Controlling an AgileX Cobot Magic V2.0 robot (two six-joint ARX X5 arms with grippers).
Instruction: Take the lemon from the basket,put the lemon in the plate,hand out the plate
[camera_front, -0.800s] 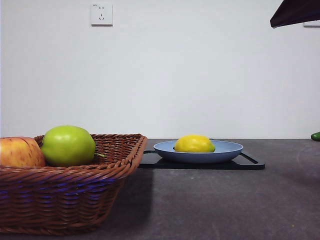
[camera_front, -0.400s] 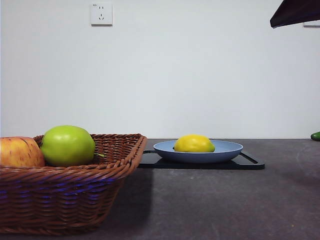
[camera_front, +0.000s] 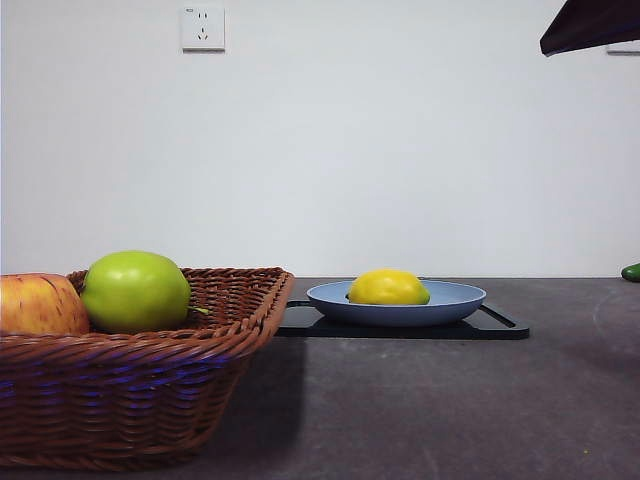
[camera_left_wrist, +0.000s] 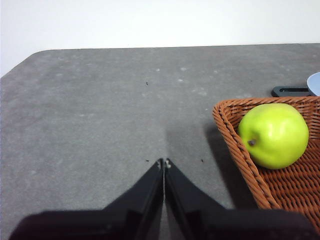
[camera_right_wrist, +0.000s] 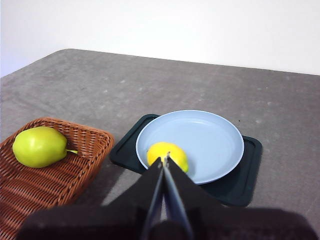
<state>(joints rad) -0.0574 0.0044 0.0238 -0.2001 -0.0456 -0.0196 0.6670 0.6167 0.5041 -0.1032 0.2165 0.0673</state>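
1. The lemon (camera_front: 389, 287) lay inside the light-blue plate (camera_front: 455, 299), off-centre toward the basket side (camera_right_wrist: 167, 155)
2. The plate (camera_right_wrist: 210, 140) rested on a flat black tray (camera_front: 500, 325), which sat on the grey tabletop (camera_front: 430, 410)
3. The wicker basket (camera_front: 150, 390) stood just beside the tray, apart from the plate; it held a green pear (camera_front: 136, 291) and a red-yellow apple (camera_front: 40, 304)
4. The right pincer (camera_right_wrist: 165, 159) hung high on the near side of the plate and lemon, its two black jaws pressed together, gripping nothing
5. The left pincer (camera_left_wrist: 164, 162) hung over bare tabletop beside the basket (camera_left_wrist: 235, 140), its jaws likewise closed on nothing
6. A dark arm tip (camera_front: 592, 25) showed at the upper corner of the front view
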